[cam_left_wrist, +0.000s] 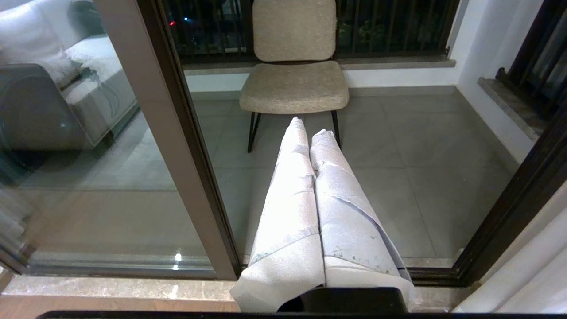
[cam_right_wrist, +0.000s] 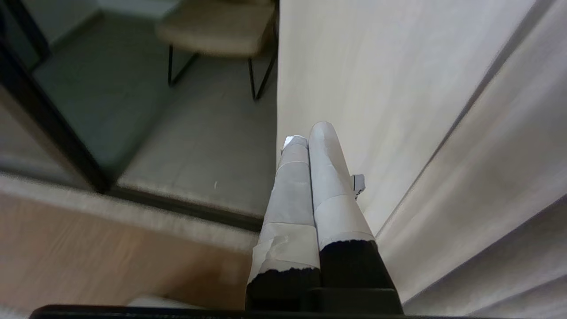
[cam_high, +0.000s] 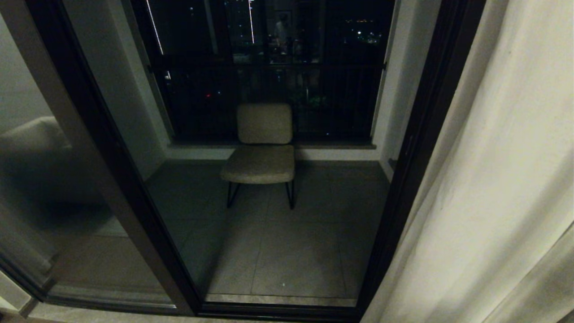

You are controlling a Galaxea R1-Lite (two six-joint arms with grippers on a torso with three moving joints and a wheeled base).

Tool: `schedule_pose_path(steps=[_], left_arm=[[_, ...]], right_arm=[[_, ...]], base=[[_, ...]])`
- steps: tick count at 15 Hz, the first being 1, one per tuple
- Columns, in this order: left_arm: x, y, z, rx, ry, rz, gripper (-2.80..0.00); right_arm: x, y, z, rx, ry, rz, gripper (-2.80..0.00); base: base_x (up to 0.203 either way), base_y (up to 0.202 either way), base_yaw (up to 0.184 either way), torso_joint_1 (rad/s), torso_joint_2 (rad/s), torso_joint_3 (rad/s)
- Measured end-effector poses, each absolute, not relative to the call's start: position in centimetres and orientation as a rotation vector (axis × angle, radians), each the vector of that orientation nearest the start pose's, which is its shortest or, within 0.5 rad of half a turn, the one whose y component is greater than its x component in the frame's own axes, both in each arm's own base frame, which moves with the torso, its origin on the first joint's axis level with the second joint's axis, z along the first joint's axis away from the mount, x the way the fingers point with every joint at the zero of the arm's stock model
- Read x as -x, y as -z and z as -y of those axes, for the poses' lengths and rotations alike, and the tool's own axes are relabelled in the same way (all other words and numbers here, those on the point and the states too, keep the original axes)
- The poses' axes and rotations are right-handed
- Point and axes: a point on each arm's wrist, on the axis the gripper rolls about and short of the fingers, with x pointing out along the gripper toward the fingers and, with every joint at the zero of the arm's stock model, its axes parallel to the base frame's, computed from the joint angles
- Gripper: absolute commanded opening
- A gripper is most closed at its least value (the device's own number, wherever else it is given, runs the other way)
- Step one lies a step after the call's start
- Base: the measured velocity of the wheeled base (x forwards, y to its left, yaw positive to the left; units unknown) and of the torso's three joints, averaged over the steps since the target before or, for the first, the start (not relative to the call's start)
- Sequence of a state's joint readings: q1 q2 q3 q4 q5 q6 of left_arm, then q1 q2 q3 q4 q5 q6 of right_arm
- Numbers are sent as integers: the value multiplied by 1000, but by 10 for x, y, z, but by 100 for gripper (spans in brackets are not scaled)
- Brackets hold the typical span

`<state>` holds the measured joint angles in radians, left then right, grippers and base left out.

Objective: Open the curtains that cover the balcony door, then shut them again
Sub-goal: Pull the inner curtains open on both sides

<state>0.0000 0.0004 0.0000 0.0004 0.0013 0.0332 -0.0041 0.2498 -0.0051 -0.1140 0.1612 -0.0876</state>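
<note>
The cream curtains (cam_high: 493, 179) hang gathered at the right, leaving the balcony door (cam_high: 406, 179) with its dark frame and glass panes uncovered. Neither gripper shows in the head view. My right gripper (cam_right_wrist: 308, 133) is low beside the curtains (cam_right_wrist: 376, 88), close to their left edge; its taped fingers (cam_right_wrist: 332, 186) are pressed together and shut, with no cloth seen between them. My left gripper (cam_left_wrist: 308, 126) points toward the chair on the balcony; its taped fingers are shut on nothing. A strip of the curtains (cam_left_wrist: 531, 274) shows at the right of that view.
A beige padded chair (cam_high: 262, 152) on thin black legs stands on the tiled balcony floor behind the glass, in front of a black railing (cam_high: 269, 80). The left pane (cam_high: 45, 170) reflects a sofa. A stone sill (cam_left_wrist: 110, 288) and wooden floor (cam_right_wrist: 88, 248) lie before the door.
</note>
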Motion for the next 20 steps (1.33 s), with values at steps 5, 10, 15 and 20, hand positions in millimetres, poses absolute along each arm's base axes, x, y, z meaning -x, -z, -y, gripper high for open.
schedule_pose_path(steps=[5, 10, 15, 20], left_arm=[[23, -75, 0, -34, -1, -1, -280], [23, -75, 0, -34, -1, -2, -280], [23, -75, 0, -34, -1, -2, -280], [23, -75, 0, -34, -2, -2, -280]], right_arm=[[17, -91, -3, 83, -167, 54, -280], [23, -89, -3, -117, -154, 108, -280], [24, -89, -3, -809, -177, 61, -280], [25, -94, -1, -1602, -199, 76, -280]], base=[[0, 0, 0, 0, 0, 0], [0, 0, 0, 0, 0, 0], [0, 0, 0, 0, 0, 0], [0, 0, 0, 0, 0, 0]])
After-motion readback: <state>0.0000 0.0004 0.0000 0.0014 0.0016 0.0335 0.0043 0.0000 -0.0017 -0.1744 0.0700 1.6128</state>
